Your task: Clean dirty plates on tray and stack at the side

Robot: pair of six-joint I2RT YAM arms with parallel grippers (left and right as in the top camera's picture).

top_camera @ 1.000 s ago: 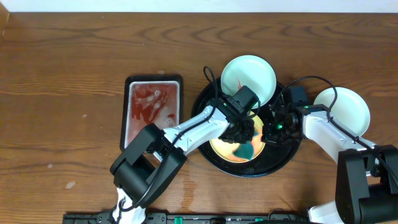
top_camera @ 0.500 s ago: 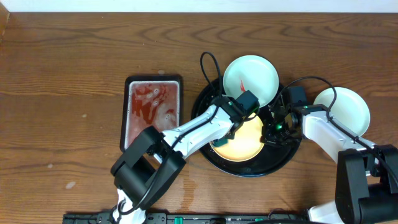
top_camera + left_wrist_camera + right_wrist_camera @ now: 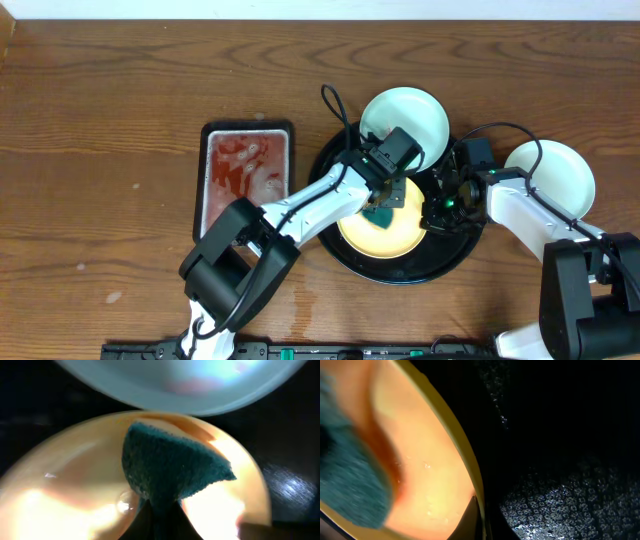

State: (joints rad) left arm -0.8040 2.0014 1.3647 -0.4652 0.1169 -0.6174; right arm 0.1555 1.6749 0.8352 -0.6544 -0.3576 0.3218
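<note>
**Overhead.**
- Round black tray (image 3: 400, 281) stands on the table (image 3: 100, 100).
- It holds the yellow plate (image 3: 372, 238) at its centre and a mint plate (image 3: 405, 120), thinly smeared red, lying across its far rim.
- A second mint plate (image 3: 552, 175) sits off the tray on the table, to the right.
- A rectangular tray (image 3: 247, 126) of reddish water sits close by, to the left.
- Left fingers (image 3: 383, 207) are shut on a teal sponge (image 3: 378, 215) over the yellow plate.
- Right fingers (image 3: 437, 215) are at that plate's right edge.

**Left wrist.**
- The sponge is soft and folded to a wedge, pinched tight at its base.
- The mint plate's edge lies just beyond it and would likely cut short any long wipe.

**Right wrist.**
- The fingers appear clamped on the yellow plate's rim. The outer one is lost against the dark tray.
- The plate looks stiff, light, wet and glossy, so it is probably slippery.
- The raised rim is the sensible place to hold it.
</note>
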